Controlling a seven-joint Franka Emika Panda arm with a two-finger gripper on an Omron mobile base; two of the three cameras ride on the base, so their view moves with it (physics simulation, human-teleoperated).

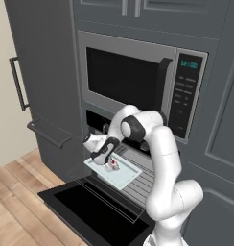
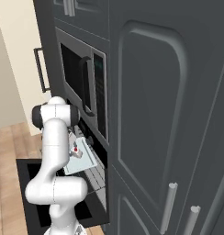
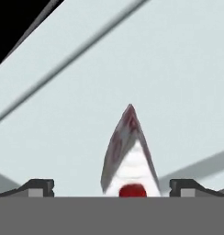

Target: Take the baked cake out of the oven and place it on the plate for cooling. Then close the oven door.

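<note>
Just above the pale blue-grey flat tray point(image 1: 125, 177), my two-finger gripper point(image 1: 106, 154) hangs with its dark fingertips point(image 3: 38, 187) spread wide and nothing gripped between them. They point down at the baked cake point(image 3: 128, 146), which shows as a small wedge, white with dark red sides and a red dot at its near end. In the hand view the wedge stands between my two tips, with pale tray showing on either side of it, so neither tip touches it. From the left base view the cake point(image 1: 112, 166) sits near the middle of the tray, just below my hand.

The tray lies on the grey wire rack point(image 1: 144, 180), which sticks out of the black built-in oven point(image 1: 97, 122). The tray's near corner overhangs the rack's front edge, above the lowered door. The wide black glass oven door point(image 1: 92, 211) is folded down flat and reaches toward the base, with open air between it and the tray's underside.

Above my wrist, the lower edge of the grey-framed microwave point(image 1: 129, 76) hangs close, and my elbow bends out just in front of it. To my left the tall dark grey cabinet front point(image 1: 47, 72) carries a vertical bar handle point(image 1: 18, 84), and lower down a horizontal bar handle point(image 1: 49, 132) juts out near the oven's left edge. Beyond the door's far corner lies open wooden plank floor point(image 1: 13, 206).
</note>
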